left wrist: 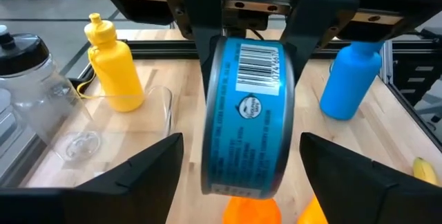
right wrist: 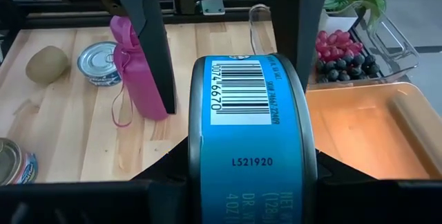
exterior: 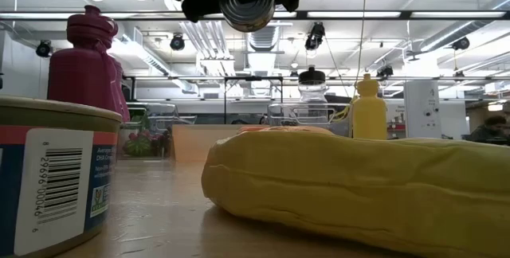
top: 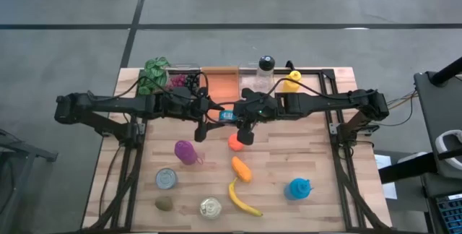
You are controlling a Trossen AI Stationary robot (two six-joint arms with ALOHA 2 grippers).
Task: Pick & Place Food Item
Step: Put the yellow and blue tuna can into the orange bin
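While the blue-labelled tin can (top: 227, 115) hangs on edge above bench (top: 317, 154) centre, right gripper (top: 232, 116) fingers are clamped on its flat ends; the left gripper (top: 210, 118) faces it from 9 o'clock, fingers apart either side, not touching. Can is a short metal cylinder with a glossy paper label and barcode. On the slatted wood bench: two more tins (top: 167, 179) at 7 o'clock, one fuzzy kiwi (top: 164, 204), one plush banana (top: 242, 199) at 6, soft orange pieces below the can, one magenta bottle (top: 185, 152), one blue bottle (top: 299, 188) at 4, one yellow bottle (top: 290, 82), one clear jar (top: 265, 73), one orange tray (top: 221, 84) at 12.
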